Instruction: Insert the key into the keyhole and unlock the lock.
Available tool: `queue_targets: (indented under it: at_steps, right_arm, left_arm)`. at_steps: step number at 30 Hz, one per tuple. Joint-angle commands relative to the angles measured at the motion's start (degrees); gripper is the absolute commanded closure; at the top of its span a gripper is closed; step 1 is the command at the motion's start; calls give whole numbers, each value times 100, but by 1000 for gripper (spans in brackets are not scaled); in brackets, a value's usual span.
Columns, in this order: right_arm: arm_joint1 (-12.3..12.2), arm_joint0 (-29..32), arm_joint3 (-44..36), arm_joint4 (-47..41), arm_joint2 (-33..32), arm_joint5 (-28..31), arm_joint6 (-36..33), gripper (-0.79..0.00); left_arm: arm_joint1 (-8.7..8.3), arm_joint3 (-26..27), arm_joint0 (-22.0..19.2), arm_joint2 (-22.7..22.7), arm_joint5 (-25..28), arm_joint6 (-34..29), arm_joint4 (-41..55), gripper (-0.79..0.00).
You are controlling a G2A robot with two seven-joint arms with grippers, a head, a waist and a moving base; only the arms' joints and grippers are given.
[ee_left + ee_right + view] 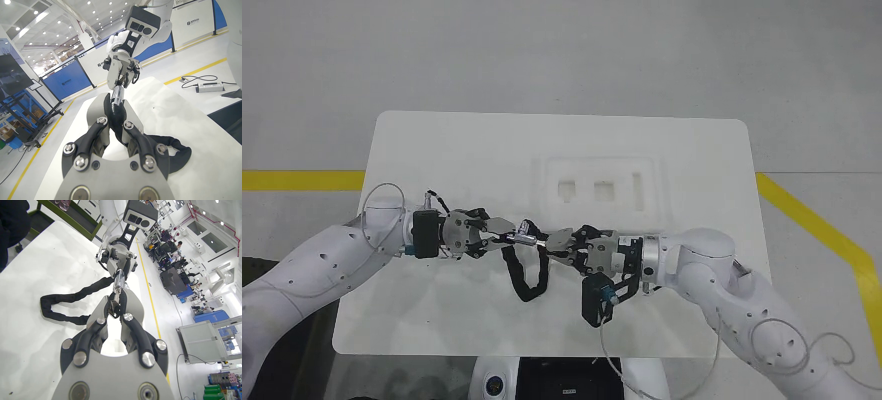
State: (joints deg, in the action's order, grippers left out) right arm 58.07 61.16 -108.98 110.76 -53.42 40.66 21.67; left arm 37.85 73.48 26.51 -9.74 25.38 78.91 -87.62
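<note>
The right gripper (116, 302) is pinched tight on the key (113, 309). The key's black, textured head is clamped between the two pads, and its silver blade pokes out past the fingertips. Dead ahead of those tips sits the lock (119, 282), a short, polished chrome cylinder. The blade's tip is right at its end face, with a stretch of bare blade showing between. At the cylinder's far end, the left gripper (115, 106) is squeezed onto the lock where its black, fabric-sleeved chain (179, 149) meets the chrome. The two grippers face each other nose to nose above the white table (442, 150), and the chain's loop sags beneath them onto it.
</note>
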Motion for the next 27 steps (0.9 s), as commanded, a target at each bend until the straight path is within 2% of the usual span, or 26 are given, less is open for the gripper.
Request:
queue_targets:
  at_steps: [1, 7, 12, 23, 27]
  right_arm:
    - [20, -33, 65, -237, 10, 105, -96, 0]
    - [94, -153, 290, -838, 64, 197, -279, 0]
    - [163, -270, 598, -1329, 140, 231, -117, 0]
    - [284, -481, 1052, -1792, 334, 303, -70, 0]
    - [328, -587, 1117, -1786, 421, 302, -67, -234]
  left_arm:
    - [-4, 0, -15, 0, -4, 4, -21, 0]
    - [-34, 12, -74, 0, -55, 55, -207, 0]
    - [-89, 36, -173, -20, 29, -30, -388, 0]
    - [-280, 297, -184, -295, 308, -309, -672, 0]
    - [-363, 438, -114, -418, 418, -420, -698, 0]
